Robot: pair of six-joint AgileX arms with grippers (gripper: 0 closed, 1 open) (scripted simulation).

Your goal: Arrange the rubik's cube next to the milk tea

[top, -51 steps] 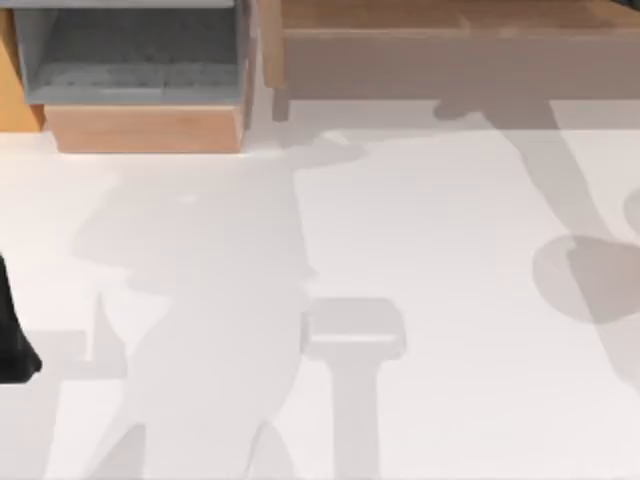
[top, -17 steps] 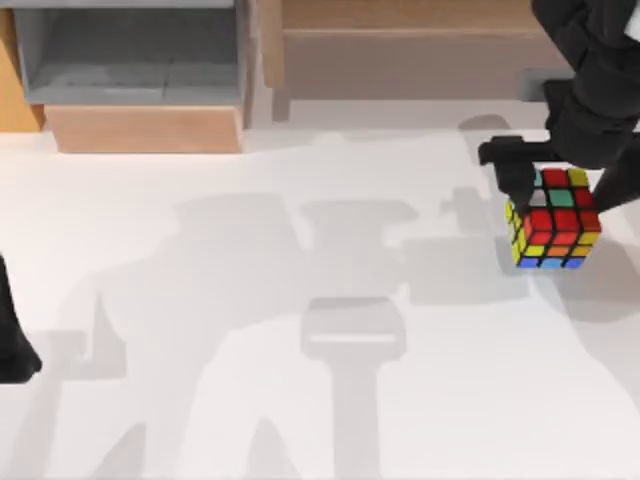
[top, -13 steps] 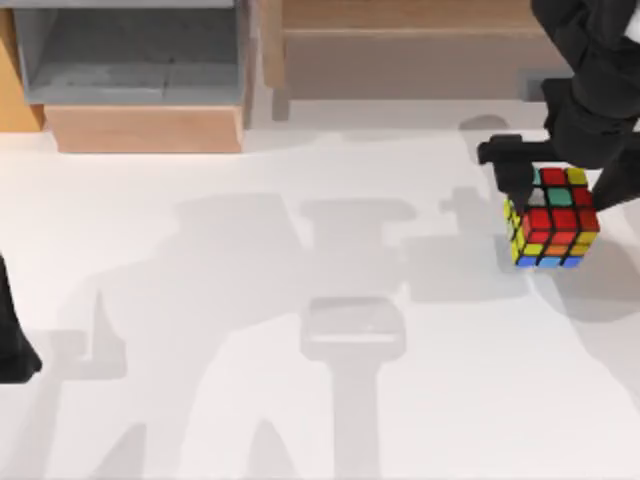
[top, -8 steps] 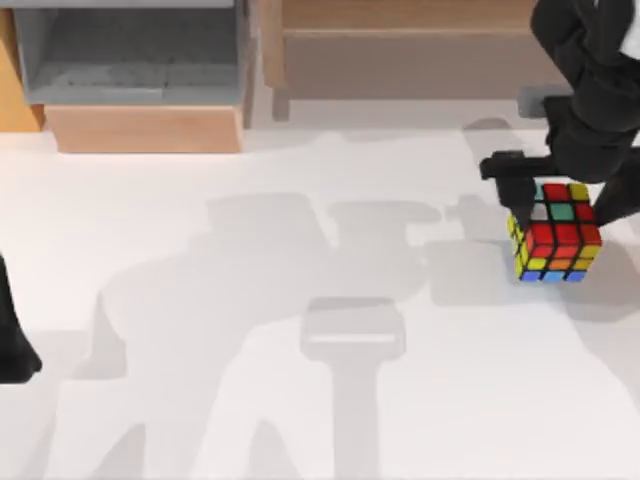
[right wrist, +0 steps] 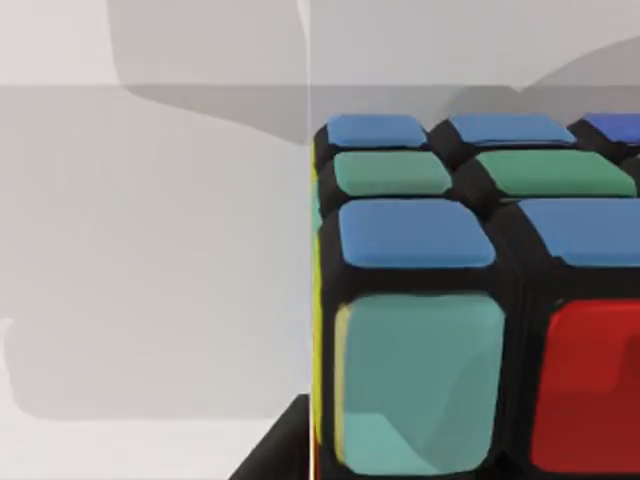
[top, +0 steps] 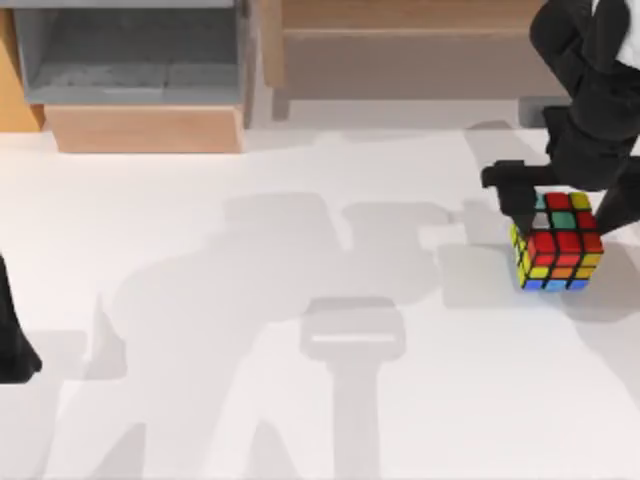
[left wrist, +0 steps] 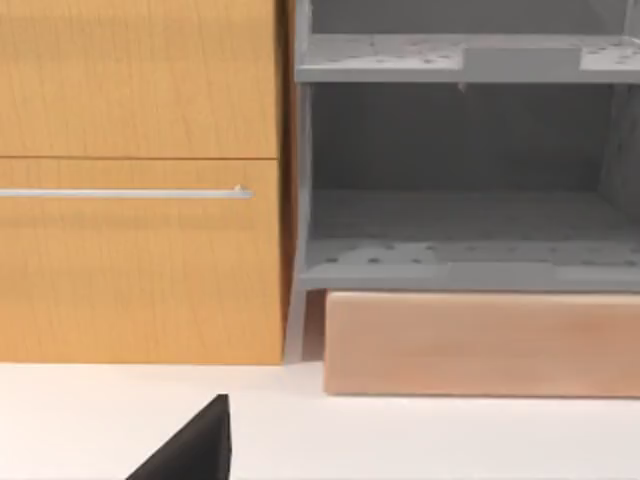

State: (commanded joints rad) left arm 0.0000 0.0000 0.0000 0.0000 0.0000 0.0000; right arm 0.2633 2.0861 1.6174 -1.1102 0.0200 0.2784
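Observation:
The rubik's cube (top: 556, 242), black-edged with red, yellow, green, orange and blue stickers, is at the right side of the white table (top: 300, 400). My right gripper (top: 566, 212) comes down on it from above and is shut on it, one black finger (top: 514, 192) against its left face. In the right wrist view the cube (right wrist: 450, 300) is very close, with blue, green, teal and red stickers showing. The milk tea is out of view. My left arm (top: 12, 340) is parked at the table's left edge.
A grey open shelf unit (top: 130, 55) on a wooden base (top: 145, 128) stands at the back left, beside an orange wooden cabinet (left wrist: 140, 180). A long wooden unit (top: 410, 50) runs along the back edge. Arm shadows lie across the table's middle.
The right arm came into view holding the cube. Over the last second it has shifted the cube slightly right and toward the front of the table. The left arm has not moved.

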